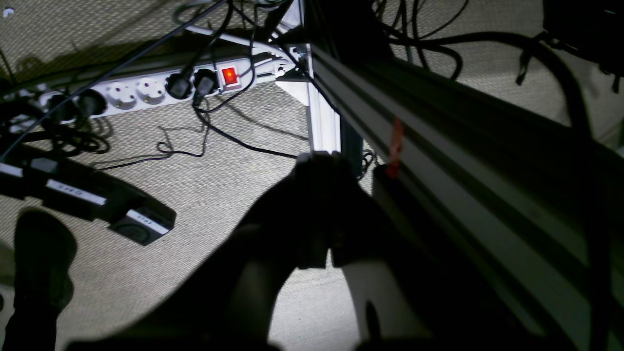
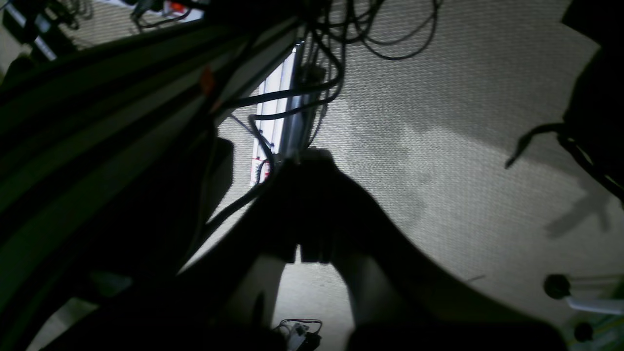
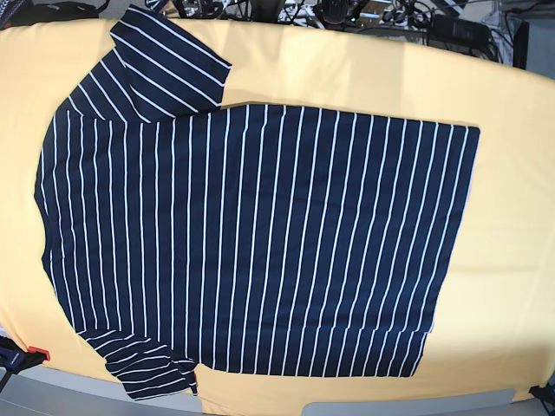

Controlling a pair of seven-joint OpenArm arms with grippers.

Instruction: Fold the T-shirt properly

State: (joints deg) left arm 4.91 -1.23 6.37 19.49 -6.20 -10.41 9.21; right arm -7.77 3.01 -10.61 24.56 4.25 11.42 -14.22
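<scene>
Two closed grippers and one spread T-shirt [image 3: 260,234].
The left gripper [image 1: 317,158] and right gripper [image 2: 312,156] have their jaws together, centred in their wrist views; the striped T-shirt fills the base view's centre and left, sleeves at upper and lower left, on yellow-orange cloth [image 3: 512,225]. Beyond the left gripper, upper left: a power strip [image 1: 136,92].

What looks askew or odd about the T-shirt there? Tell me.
The striped T-shirt lies spread out but uneven: the sleeve at the top left is doubled over toward the body, while the bottom-left sleeve is crumpled. Along the bottom edge, the stripes break at a crease. I see no spill or damage.
</scene>
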